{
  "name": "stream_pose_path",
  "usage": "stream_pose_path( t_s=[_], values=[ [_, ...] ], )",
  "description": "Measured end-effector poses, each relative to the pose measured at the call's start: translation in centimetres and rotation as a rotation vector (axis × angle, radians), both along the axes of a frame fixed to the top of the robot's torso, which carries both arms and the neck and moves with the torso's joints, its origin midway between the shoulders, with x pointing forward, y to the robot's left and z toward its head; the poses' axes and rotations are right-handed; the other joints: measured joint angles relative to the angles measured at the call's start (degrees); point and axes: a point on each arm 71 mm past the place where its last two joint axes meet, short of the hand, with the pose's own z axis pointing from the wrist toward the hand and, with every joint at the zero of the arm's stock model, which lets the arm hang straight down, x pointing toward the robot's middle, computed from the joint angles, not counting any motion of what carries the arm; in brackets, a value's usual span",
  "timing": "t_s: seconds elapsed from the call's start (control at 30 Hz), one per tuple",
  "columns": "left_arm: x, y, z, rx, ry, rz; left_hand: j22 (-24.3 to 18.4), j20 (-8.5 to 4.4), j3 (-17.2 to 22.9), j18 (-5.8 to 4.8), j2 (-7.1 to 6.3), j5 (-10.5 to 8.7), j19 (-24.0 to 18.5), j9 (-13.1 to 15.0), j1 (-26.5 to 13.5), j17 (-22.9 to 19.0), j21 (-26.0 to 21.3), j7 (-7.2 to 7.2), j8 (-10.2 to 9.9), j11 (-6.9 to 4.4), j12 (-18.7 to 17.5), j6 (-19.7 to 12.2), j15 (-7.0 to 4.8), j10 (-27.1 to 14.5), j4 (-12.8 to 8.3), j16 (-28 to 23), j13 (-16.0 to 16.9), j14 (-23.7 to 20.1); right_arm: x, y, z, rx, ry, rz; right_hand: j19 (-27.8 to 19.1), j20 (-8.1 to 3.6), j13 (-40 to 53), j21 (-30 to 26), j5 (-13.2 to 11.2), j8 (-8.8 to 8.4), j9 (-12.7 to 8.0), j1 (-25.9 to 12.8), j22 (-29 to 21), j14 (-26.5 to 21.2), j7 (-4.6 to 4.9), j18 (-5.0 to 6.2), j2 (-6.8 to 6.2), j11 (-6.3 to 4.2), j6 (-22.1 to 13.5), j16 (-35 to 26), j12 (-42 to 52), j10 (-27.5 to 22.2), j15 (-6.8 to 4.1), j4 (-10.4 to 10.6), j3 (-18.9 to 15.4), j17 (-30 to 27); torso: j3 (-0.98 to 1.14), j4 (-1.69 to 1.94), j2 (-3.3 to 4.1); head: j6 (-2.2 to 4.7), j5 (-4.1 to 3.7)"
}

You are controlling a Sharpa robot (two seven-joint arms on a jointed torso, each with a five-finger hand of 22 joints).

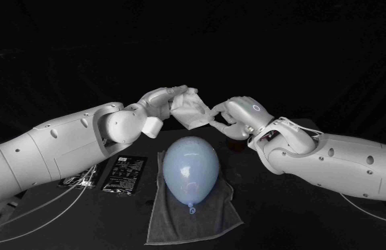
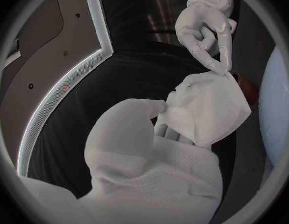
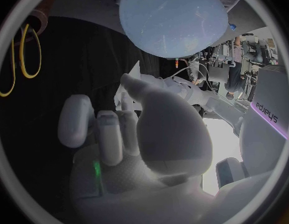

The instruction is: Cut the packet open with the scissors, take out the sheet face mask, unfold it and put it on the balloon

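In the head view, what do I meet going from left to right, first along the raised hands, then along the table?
Hands: left hand → sheet face mask → right hand. Table: black packet → balloon, which lies on the grey towel.

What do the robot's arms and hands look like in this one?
The left arm and right arm are smooth, rounded white shells dotted with small dark holes. The left hand and right hand are silver and many-fingered. Thin pale cables trail by each arm.
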Motion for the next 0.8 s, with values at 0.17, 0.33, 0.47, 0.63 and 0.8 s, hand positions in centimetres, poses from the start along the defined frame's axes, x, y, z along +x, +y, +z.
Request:
stream_pose_path(
  t_s=[0.17,0.33,0.47,0.63,0.8],
  values=[
    [0.3,-0.1,0.4,0.006,-0.007,-0.003,0.0,0.00,0.0,0.00,0.00,0.00,0.0,0.0,0.0,0.0,0.0,0.00,0.0,0.00,0.0,0.0,0.00,0.0,0.0,0.0,0.0,0.0,0.2,-0.1,-0.1,-0.011,0.005,-0.001,-0.2,-0.21,0.0,-0.6,0.0,0.16,0.2,0.0,0.0,0.0,0.10,0.00,0.00,0.00,-0.3,0.0,-0.8,0.0,0.00,0.0,0.0,0.0,0.00,-0.01,-0.02,0.03,0.09],
    [0.5,-0.2,0.8,0.010,-0.016,-0.002,0.0,0.00,0.0,-0.01,0.00,0.00,0.0,0.0,0.0,0.0,0.0,0.00,0.0,0.00,0.0,0.0,0.00,0.0,0.0,0.0,0.0,0.0,0.3,-0.1,-0.3,-0.024,0.015,-0.002,-0.8,-0.19,0.0,-1.8,0.0,-0.15,0.3,-0.2,0.0,0.0,0.83,-0.02,-0.21,-0.09,-2.3,-0.2,-1.8,-0.1,0.00,0.0,0.0,0.0,0.03,-0.03,-0.02,0.09,0.11],
    [0.8,-0.2,1.2,0.013,-0.023,0.000,0.0,0.00,0.0,-0.02,0.00,0.00,0.0,0.0,0.0,0.0,0.0,-0.01,0.0,0.00,0.0,0.0,0.00,0.0,0.0,0.0,0.0,0.0,0.4,-0.2,-0.5,-0.035,0.027,-0.003,-1.7,0.22,0.0,-3.2,0.0,-2.06,-0.5,-0.4,-0.5,-0.1,1.73,-0.02,-0.98,0.69,-4.6,0.0,-3.3,0.1,0.57,0.0,0.0,0.0,0.03,-0.03,-0.02,0.13,0.13],
    [1.0,-0.3,1.7,0.017,-0.032,0.001,0.0,-0.20,0.0,-0.03,0.00,0.00,0.2,0.0,0.0,0.0,0.0,-0.01,0.0,0.00,0.0,0.0,0.00,0.0,0.0,0.0,0.0,0.0,0.5,-0.3,-0.9,-0.045,0.038,-0.007,-2.2,0.72,0.0,-4.1,0.0,-4.46,-1.6,-1.2,-1.2,-0.1,2.47,-0.02,-2.24,1.24,-7.4,0.0,-4.9,0.2,1.14,0.3,-0.7,0.0,0.03,-0.02,-0.02,0.14,0.08],
    [1.1,-0.4,2.0,0.024,-0.033,-0.002,0.0,-0.20,0.0,-0.04,0.00,0.00,0.2,0.0,0.0,0.0,0.0,-0.01,0.0,0.00,0.0,0.0,0.20,0.0,0.0,0.0,0.0,-0.2,0.5,-0.4,-1.0,-0.046,0.038,-0.010,-2.4,0.92,0.0,-4.5,0.0,-6.07,-2.4,-1.4,-1.2,-0.1,2.43,-0.02,-3.03,1.25,-9.2,0.0,-5.0,0.2,1.14,0.5,-1.3,0.0,0.03,-0.01,-0.02,0.21,0.02]
  ],
)
